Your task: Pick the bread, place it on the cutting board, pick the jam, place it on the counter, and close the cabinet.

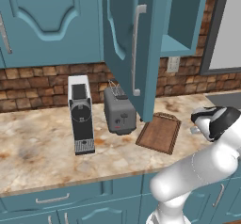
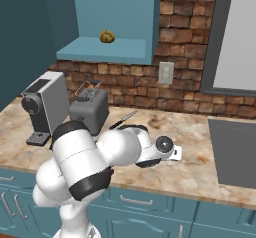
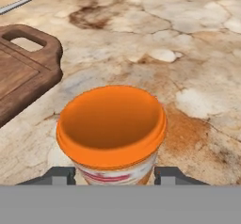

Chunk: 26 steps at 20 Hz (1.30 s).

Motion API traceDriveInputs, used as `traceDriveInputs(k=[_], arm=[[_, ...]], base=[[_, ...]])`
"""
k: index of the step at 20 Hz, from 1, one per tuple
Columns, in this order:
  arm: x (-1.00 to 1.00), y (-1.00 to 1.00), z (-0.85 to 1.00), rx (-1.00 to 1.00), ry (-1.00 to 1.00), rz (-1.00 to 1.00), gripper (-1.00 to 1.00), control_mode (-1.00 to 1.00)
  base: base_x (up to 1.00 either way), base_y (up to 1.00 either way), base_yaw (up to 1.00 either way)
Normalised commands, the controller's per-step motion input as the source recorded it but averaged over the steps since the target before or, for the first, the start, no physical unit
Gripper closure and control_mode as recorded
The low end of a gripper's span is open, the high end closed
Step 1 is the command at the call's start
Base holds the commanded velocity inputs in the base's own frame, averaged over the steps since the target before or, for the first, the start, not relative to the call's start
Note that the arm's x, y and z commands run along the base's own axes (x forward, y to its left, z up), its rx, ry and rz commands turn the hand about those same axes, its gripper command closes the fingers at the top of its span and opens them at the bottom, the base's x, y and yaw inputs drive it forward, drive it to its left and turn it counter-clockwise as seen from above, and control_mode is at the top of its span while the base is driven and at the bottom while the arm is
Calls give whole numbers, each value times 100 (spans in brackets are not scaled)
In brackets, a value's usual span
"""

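so i have the jam right in front of the hand camera, an orange jar standing upright on the counter, with the gripper straddling its base, one dark finger tip on each side. whether those tips pinch the jar or have just let go, i cannot tell; they sit close against it either way. the handle end of the cutting board lies just beside the jar, apart from it, and the part of the board i can see there is bare.

from the right base view the bread looks to be sitting on the shelf inside the open cabinet, so i judge the bread step is not done, and the cutting board in the left base view carries nothing. the cabinet door stands swung out over the toaster, next to the coffee machine.

my reading: the jam is on the counter, so that step is done or all but done, while the bread and the door are left.
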Motion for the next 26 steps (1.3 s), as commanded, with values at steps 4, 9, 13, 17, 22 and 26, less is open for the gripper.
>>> traceDriveInputs(k=[4, 9, 13, 17, 22, 26], arm=[[0, 0, 0, 0, 0, 0, -100, -100], [0, 0, 0, 0, 0, 0, -100, -100], [0, 0, 0, 0, 0, 0, -100, -100], [-5, 0, 0, 0, -1, 0, -100, -100], [-12, 0, 0, 0, -3, 0, -100, -100], [0, 0, 0, 0, -2, 0, -100, -100]], base=[[0, 0, 0], [0, 0, 0], [0, 0, 0], [0, 0, 0], [0, 0, 0], [0, 0, 0]])
